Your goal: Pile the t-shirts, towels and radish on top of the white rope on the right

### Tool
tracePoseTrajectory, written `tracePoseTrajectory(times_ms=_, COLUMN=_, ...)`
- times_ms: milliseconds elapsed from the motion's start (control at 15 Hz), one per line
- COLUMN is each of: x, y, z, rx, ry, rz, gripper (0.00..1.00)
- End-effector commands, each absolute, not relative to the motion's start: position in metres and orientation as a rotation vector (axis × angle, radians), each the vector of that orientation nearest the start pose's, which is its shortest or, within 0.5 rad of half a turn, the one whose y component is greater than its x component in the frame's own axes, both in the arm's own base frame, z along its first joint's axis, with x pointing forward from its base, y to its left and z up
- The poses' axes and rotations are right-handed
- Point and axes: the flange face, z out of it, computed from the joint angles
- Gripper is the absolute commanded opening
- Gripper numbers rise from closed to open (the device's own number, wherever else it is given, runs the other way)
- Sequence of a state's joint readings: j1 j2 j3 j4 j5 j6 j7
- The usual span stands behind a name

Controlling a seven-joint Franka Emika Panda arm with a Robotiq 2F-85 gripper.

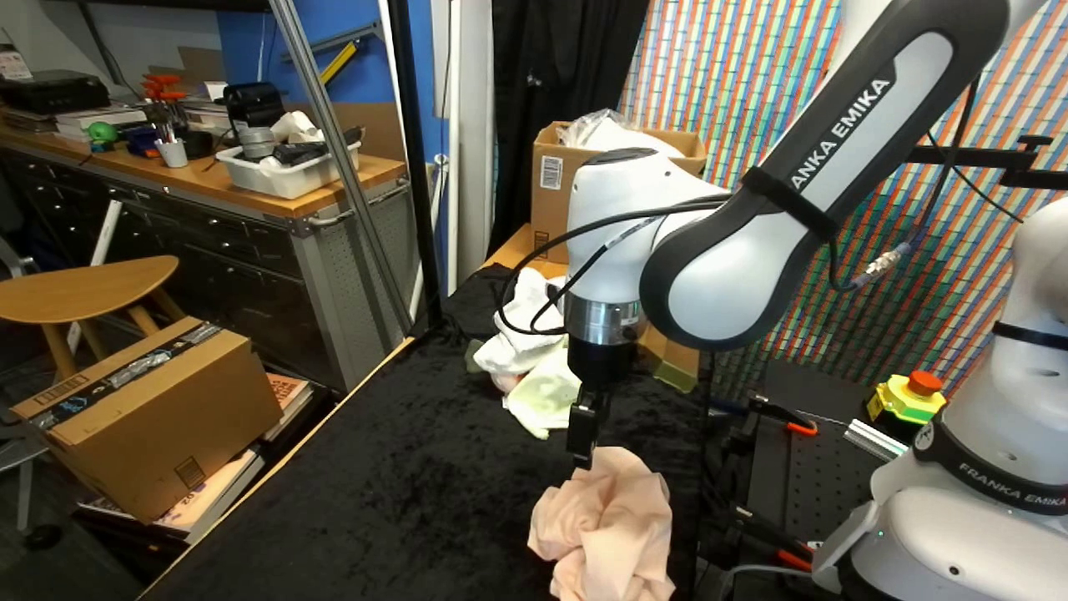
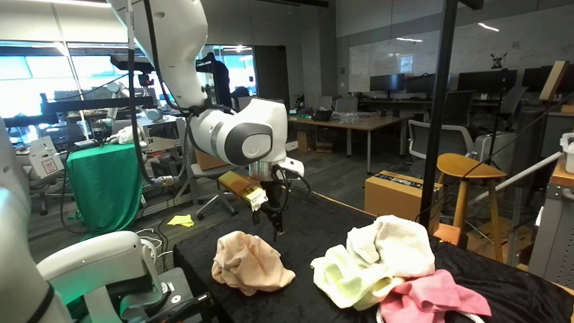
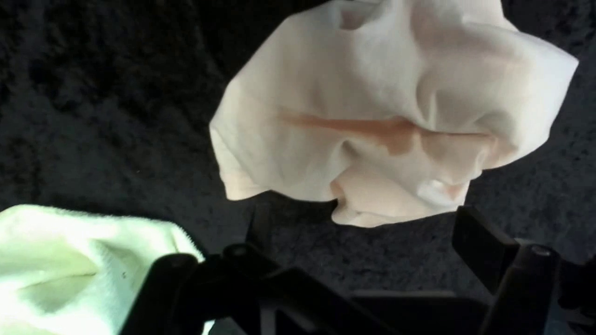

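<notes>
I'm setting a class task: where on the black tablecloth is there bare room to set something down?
Widest: black tablecloth between the peach cloth and the wooden edge. A narrower strip separates peach cloth from pale green cloth. Crowded: where pale green cloth, white cloth and pink cloth heap.

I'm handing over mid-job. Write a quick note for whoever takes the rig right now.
Gripper: open, holding nothing, close to the peach cloth.
Things: the peach cloth lies apart from the bunched white cloth, light green cloth and pink cloth; parts of the white rope show by the pink cloth's edge. Radish: can't make it out.
Done: those three are heaped at the rope; what lies beneath is hidden.
Left: bring the peach cloth over; find the radish.
</notes>
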State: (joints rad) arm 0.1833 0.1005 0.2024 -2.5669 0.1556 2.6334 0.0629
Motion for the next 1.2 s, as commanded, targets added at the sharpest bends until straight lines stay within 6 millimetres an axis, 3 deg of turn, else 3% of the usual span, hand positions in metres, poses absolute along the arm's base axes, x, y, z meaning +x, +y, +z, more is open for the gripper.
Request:
tracePoseTrajectory(times_ms=0, x=0.414, y=0.178, z=0.211, rx=-3.010, ry=-0.271, rz=0.165, gripper=1.00)
tracePoseTrajectory(times_ms=400, x=0.412, y=0.180, z=0.187, rx=-2.915, ry=-0.244, rz=0.315, gripper=1.00)
tracePoseTrajectory(times_ms=1133, x=0.409, y=0.211, z=0.172, rx=-2.741, ry=-0.559, rz=0.490, gripper=1.00)
